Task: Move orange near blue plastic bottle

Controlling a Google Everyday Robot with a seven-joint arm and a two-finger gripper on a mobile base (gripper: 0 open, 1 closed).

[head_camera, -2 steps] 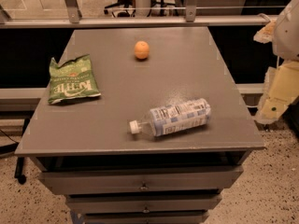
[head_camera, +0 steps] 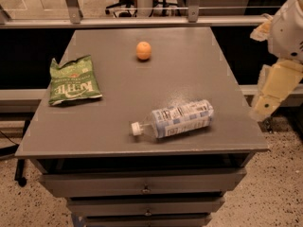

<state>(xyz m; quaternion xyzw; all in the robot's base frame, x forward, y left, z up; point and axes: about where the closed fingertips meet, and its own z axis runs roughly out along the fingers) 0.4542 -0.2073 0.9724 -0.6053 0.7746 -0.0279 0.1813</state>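
The orange (head_camera: 143,50) sits on the grey table top (head_camera: 189,70), towards the back centre. The blue plastic bottle (head_camera: 174,119) lies on its side near the front edge, with its white cap pointing left and its blue-and-white label facing up. The orange is well apart from the bottle, behind it and a little to the left. My gripper (head_camera: 272,91) hangs on the white arm beyond the table's right edge, level with the bottle and off the table. It holds nothing that I can see.
A green chip bag (head_camera: 73,81) lies flat at the table's left side. The table is a drawer cabinet with drawers (head_camera: 144,186) below the front edge. A metal rail (head_camera: 142,21) runs behind the table.
The arm and gripper have shifted slightly to the left, towards the table's right edge. The orange, bottle and chip bag have not moved.
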